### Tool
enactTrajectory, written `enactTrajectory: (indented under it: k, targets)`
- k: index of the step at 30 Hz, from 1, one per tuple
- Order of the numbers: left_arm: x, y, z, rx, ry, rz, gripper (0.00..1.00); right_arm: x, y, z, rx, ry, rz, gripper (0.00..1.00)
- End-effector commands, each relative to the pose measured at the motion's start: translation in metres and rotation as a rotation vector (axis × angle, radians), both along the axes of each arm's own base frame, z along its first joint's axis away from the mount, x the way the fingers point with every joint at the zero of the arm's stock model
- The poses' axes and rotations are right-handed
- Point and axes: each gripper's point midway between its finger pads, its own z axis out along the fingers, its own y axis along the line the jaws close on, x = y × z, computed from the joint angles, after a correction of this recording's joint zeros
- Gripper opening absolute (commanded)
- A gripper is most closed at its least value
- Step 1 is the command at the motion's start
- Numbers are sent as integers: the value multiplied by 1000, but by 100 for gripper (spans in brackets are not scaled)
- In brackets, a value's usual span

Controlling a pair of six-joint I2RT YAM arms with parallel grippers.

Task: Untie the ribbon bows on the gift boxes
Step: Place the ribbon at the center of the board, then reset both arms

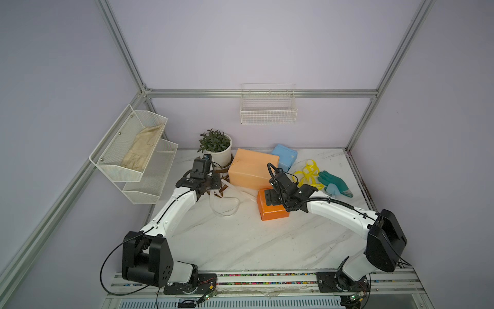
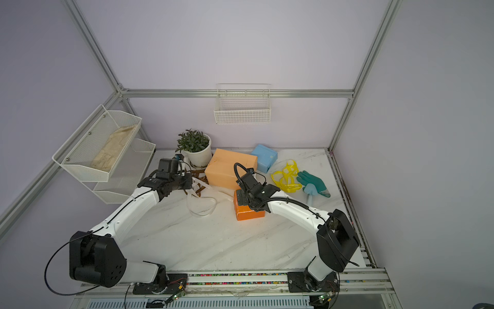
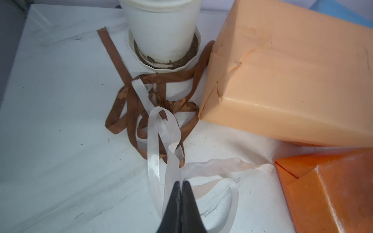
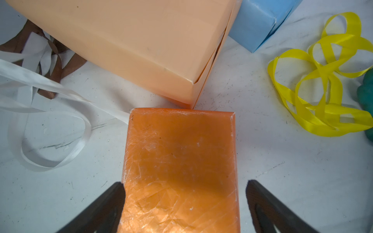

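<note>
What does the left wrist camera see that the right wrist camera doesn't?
Left wrist only: the white plant pot and the left end effector pinching the white ribbon. Right wrist only: the yellow ribbon, a bit of teal glove, and the open right end effector straddling the bright orange box. Both: the peach-orange box, bright orange box, blue box, brown ribbon and white ribbon.

Quick tally: three gift boxes — a peach box [image 1: 251, 168], an orange box [image 1: 270, 212] and a blue box [image 1: 284, 156]. Three ribbons as well: brown ribbon [image 3: 113, 52], white ribbon [image 3: 153, 145], yellow ribbon [image 4: 323, 125]. Then just singles — one potted plant [image 1: 215, 141], one teal glove [image 1: 331, 178], one two-tier mesh shelf [image 1: 117, 141], one wire basket [image 1: 268, 116].
</note>
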Motion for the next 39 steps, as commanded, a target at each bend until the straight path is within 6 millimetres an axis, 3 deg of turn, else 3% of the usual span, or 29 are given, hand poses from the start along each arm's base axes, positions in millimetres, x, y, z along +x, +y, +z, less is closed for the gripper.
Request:
enactTrajectory:
  k: [1,6,7,8,9,13,18,22,25,30,33,35,37,39]
  targets:
    - [-6,11,10,-37,-43,38,0,0,1,6,42,-16,-8,97]
    - [-7,2,-17,-71,43,15,0,1,1,8,49,-31,-15,97]
    - [-8,-1,-24,-87,65,11,31,2,0,9,49,-44,-16,97]
    - [-9,-3,-29,-101,82,13,96,4,-3,8,46,-53,-20,97]
    - [-9,-6,-39,-113,120,6,100,5,-6,8,40,-56,-27,97]
    - [-16,-13,-44,-124,173,-36,100,25,-33,17,9,-106,-91,97]
    - [-16,15,-45,-4,172,65,100,60,-91,33,-55,-268,-227,97]
    - [-10,40,-52,109,137,149,100,81,-153,12,-133,-318,-366,97]
    - [-5,66,-63,240,89,218,100,89,-188,-9,-180,-355,-428,98]
    - [-3,108,-69,405,-50,360,100,95,-215,-35,-200,-484,-401,97]
    - [1,114,-78,458,-148,354,100,100,-226,-51,-147,-492,-381,97]
    - [0,117,-80,461,-224,374,100,100,-227,-46,-146,-566,-359,97]
    - [0,119,-72,465,-330,383,100,99,-226,-38,-124,-640,-329,97]
    - [1,115,-64,412,-412,367,100,98,-230,-48,-82,-634,-322,97]
